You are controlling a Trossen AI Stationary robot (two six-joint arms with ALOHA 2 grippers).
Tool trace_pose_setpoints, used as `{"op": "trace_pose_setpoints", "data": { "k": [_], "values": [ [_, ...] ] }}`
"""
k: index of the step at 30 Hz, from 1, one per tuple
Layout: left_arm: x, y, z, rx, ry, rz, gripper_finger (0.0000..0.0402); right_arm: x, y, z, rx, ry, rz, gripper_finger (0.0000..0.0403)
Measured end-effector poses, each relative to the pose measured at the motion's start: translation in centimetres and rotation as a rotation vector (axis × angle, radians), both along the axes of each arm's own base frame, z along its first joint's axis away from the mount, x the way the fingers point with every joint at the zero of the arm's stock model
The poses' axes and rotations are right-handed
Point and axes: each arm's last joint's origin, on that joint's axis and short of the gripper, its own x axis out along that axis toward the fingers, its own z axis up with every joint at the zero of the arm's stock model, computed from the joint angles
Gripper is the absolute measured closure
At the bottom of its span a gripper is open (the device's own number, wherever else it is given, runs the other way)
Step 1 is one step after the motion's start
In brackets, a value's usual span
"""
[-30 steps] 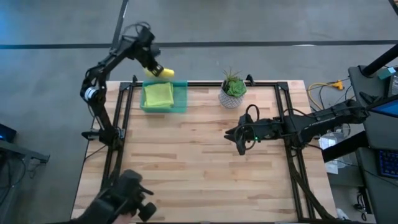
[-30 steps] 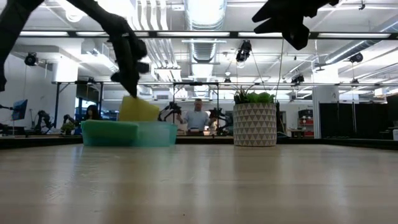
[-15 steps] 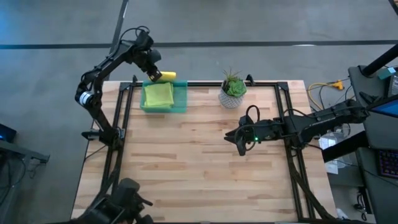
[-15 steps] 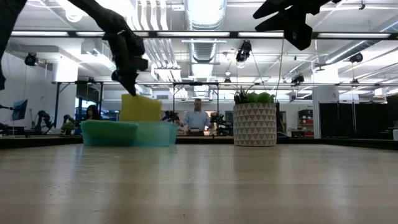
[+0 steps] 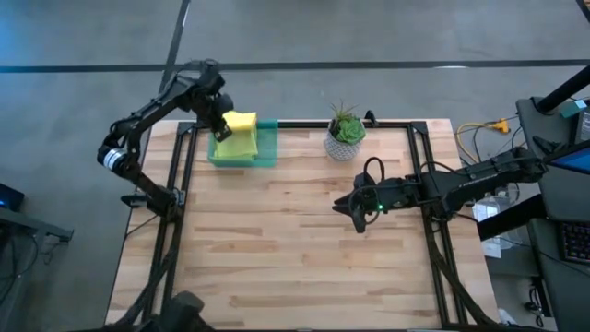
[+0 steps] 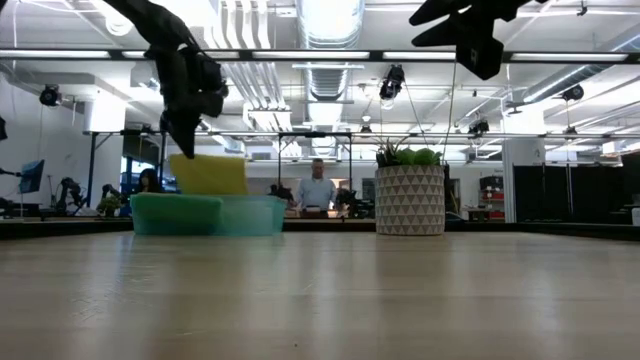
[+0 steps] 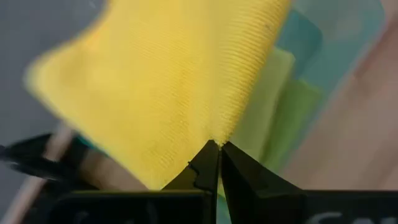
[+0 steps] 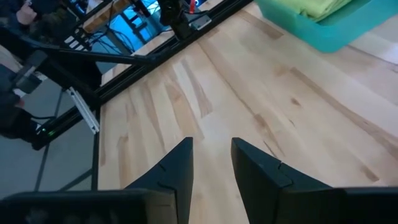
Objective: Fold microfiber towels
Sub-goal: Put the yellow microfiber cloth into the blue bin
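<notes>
My left gripper (image 5: 219, 124) is shut on a yellow towel (image 5: 241, 123) over the far part of the see-through green tray (image 5: 267, 152) at the table's far left. The towel also shows in the low view (image 6: 210, 173) and in the left wrist view (image 7: 168, 81). Folded lime green towels (image 5: 234, 143) lie in the tray. No teal towel shows. My right gripper (image 5: 355, 210) hovers open and empty over the table's right middle, and shows in its own wrist view (image 8: 211, 165). My left gripper pinches an edge of the yellow towel (image 7: 219, 134) between its two shut fingertips, coming from above and slanting down. One layer or several, I cannot tell. The towel hangs slack below the fingers, and its lower part (image 6: 212, 188) goes down behind the tray's wall.
A small potted plant (image 5: 345, 134) in a white patterned pot stands at the far edge, right of the tray. Bare wood (image 5: 277, 249) fills the middle and near part of the table. People sit in the room beyond the table (image 6: 318, 190).
My left gripper has carried the yellow towel from beyond the table's far edge toward the near edge, so it now hangs over the tray. The towel stays pinched and hanging. My right gripper has kept still.
</notes>
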Motion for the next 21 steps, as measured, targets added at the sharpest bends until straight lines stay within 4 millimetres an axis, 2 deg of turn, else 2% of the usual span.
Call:
{"op": "trace_pose_setpoints", "data": {
  "k": [8, 21],
  "values": [
    [-0.4, -3.1, -2.4, -0.002, -0.016, -0.012, 0.0401, 0.0, 0.1, 0.0, -0.001, 0.000, 0.006, 0.0298],
    [1.0, -5.5, -5.4, -0.037, -0.021, -0.078, 0.0401, -0.1, 0.4, 0.0, 0.034, 0.000, 0.034, 0.0298]
  ]
}}
